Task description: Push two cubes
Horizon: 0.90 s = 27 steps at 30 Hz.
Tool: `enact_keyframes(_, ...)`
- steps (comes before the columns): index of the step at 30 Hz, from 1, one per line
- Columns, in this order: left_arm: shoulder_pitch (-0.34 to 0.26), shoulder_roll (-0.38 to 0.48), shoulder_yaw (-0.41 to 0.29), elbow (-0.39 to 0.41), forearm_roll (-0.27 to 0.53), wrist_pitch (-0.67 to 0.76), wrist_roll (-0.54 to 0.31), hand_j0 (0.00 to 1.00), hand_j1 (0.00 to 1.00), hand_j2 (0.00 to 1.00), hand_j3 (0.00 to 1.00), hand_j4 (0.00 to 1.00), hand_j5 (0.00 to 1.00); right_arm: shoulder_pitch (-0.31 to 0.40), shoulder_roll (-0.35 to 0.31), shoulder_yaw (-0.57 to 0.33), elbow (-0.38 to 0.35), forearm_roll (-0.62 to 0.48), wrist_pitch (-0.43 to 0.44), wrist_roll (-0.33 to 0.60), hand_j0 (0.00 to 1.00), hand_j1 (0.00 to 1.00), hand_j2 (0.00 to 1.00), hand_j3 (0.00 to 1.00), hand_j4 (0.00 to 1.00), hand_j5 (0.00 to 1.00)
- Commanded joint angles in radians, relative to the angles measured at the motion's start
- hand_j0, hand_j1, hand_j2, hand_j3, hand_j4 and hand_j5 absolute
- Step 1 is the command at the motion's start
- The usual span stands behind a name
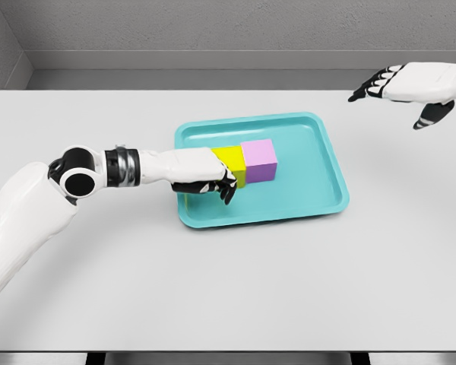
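A pale grey table carries a teal tray near its middle. The left arm reaches over the tray's left rim; the left robot hand lies flat, fingers loosely extended and grasping nothing, pressed against the left face of the yellow cube. That cube touches the pink cube on its right, both inside the tray. The right robot hand hovers well apart at the far right, fingers spread, empty.
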Motion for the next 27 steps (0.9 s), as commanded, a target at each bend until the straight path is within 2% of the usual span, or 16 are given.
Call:
enact_keyframes(1,0.0,0.0,0.006,0.007,0.006,0.002,0.0,0.33,0.33,0.33,0.33,0.33,0.33,-0.002,-0.001,0.001,-0.003,-0.004,0.003,0.0,1.0,1.0,1.0,1.0,1.0,1.0)
enact_keyframes(5,0.0,0.009,0.04,0.013,0.013,0.002,0.0,0.34,0.34,0.34,0.34,0.34,0.34,0.0,-0.001,0.001,-0.018,-0.004,0.003,0.0,1.0,1.0,1.0,1.0,1.0,1.0)
enact_keyframes(16,-0.011,0.024,0.045,-0.004,0.037,0.002,0.0,0.37,0.37,0.37,0.37,0.37,0.37,0.002,-0.003,0.003,-0.032,-0.004,0.003,0.0,1.0,1.0,1.0,1.0,1.0,1.0)
enact_keyframes(17,-0.009,0.041,0.043,-0.012,0.057,0.002,0.0,0.37,0.37,0.37,0.37,0.37,0.37,0.002,-0.003,0.003,-0.032,-0.004,0.003,0.0,1.0,1.0,1.0,1.0,1.0,1.0)
enact_keyframes(19,0.005,0.133,0.046,-0.107,0.108,0.002,0.0,0.37,0.37,0.37,0.37,0.37,0.37,0.0,-0.024,0.003,-0.03,-0.004,0.003,0.0,1.0,1.0,1.0,1.0,1.0,1.0)
enact_keyframes(21,0.005,0.149,0.049,-0.11,0.111,0.002,0.0,0.37,0.37,0.37,0.37,0.37,0.37,-0.003,-0.024,0.003,-0.032,-0.004,0.003,0.0,1.0,1.0,1.0,1.0,1.0,1.0)
enact_keyframes(23,0.009,0.149,0.06,-0.099,0.109,0.002,0.0,0.37,0.37,0.37,0.37,0.37,0.37,-0.005,-0.024,0.003,-0.032,-0.004,0.003,0.0,1.0,1.0,1.0,1.0,1.0,1.0)
enact_keyframes(25,0.008,0.129,0.066,-0.026,0.1,0.002,0.0,0.37,0.37,0.37,0.37,0.37,0.37,-0.008,-0.024,0.001,-0.032,-0.004,0.003,0.0,1.0,1.0,1.0,1.0,1.0,1.0)
enact_keyframes(27,0.003,0.073,0.074,0.057,0.094,0.002,0.0,0.37,0.37,0.37,0.37,0.37,0.37,-0.008,-0.026,0.001,-0.032,-0.004,0.003,0.0,1.0,1.0,1.0,1.0,1.0,1.0)
